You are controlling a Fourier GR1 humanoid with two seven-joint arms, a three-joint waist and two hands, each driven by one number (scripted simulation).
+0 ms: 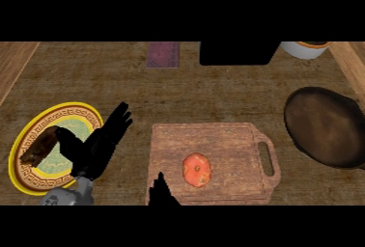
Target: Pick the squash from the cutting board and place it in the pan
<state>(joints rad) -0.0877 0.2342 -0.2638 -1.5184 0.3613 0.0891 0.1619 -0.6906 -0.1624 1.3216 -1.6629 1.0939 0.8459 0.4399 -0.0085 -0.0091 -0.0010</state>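
— Right hand (161, 192) first: what do you get at the bottom edge?
— I see only a dark tip of it, over the near-left corner of the cutting board (214, 137). Open or closed, I cannot tell.
— And the left hand (100, 142)?
— I read it as released, fingers straight and spread, holding nothing, over the right rim of the yellow-rimmed plate (75, 110). A brown item (39, 144) lies on that plate.
— Where is the squash (197, 170)?
— On the board, toward its near edge, neither hand touching it. I see the pan (324, 125) to the right, just beside the board's handle
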